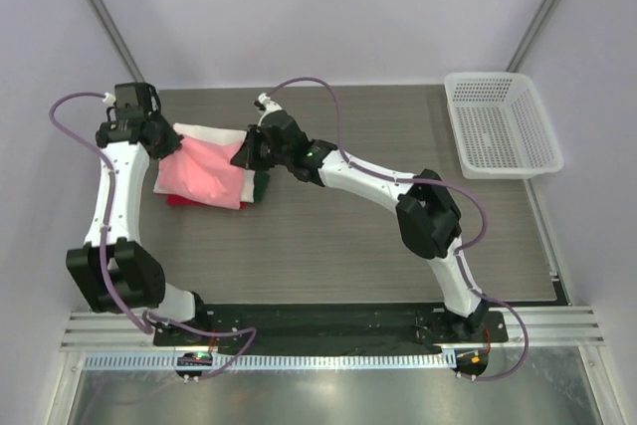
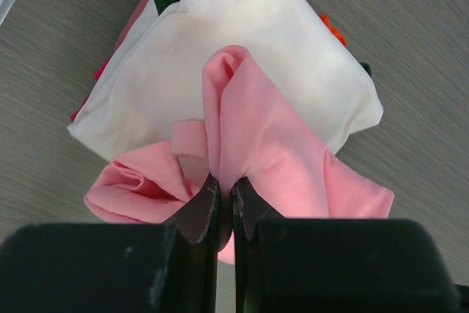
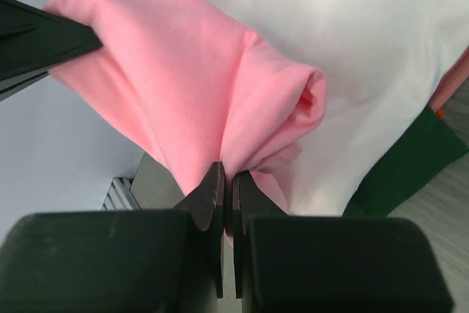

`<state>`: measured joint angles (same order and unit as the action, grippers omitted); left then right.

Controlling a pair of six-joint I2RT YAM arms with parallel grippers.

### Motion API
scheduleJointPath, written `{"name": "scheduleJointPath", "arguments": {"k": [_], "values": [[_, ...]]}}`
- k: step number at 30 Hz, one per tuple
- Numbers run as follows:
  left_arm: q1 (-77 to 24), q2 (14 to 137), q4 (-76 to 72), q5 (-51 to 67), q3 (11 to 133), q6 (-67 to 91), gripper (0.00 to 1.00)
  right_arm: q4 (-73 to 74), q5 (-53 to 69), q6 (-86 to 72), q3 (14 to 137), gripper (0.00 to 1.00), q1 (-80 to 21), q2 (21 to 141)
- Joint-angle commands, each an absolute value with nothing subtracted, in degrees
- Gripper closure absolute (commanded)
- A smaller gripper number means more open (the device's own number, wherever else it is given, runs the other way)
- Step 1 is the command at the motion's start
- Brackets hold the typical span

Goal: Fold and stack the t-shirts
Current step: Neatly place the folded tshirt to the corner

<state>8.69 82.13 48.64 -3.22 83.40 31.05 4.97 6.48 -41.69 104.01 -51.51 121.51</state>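
Pinching the pink tee by both ends, left gripper and right gripper are holding it atop the white tee and red tee, at the table's far-left corner; only smoothing and release seem left.

Bright and evenly lit from overhead, diffuse, without hard shadows. From the top external camera: only faint soft shading on the table close under the arms, a dull sheen on the metal sheet at 6 o'clock, sharp across the middle. From the left wrist: crisp on the salmon-pink t-shirt, gentle shade inside its folds, soft focus on the left gripper housing at 6 o'clock. From the right wrist: white t-shirt nearly washed out at 1 o'clock, right gripper housing blurred at 6 o'clock.
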Motion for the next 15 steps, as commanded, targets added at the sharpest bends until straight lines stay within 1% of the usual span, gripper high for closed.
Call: {"name": "scheduleJointPath", "arguments": {"k": [1, 3, 7, 13, 15], "values": [[9.1, 85.8, 42.6, -2.2, 86.6, 32.1, 1.0, 0.4, 5.9, -38.9, 110.3, 0.99, -51.1, 123.5], [9.1, 87.4, 40.4, -3.0, 86.6, 32.8, 1.0, 0.3, 5.8, -38.5, 113.2, 0.99, -50.5, 126.6], [9.1, 95.4, 37.5, -2.6, 89.9, 33.3, 1.0, -2.1, 6.6, -37.7, 117.4, 0.99, -48.1, 132.2], [9.2, 105.4, 37.4, -3.1, 95.3, 32.7, 1.0, -3.6, 8.3, -36.4, 123.7, 0.99, -43.9, 139.5], [9.2, 106.2, 37.3, -3.2, 95.4, 32.6, 0.99, -4.8, 10.7, -36.6, 124.1, 0.95, -42.9, 140.5]]}}
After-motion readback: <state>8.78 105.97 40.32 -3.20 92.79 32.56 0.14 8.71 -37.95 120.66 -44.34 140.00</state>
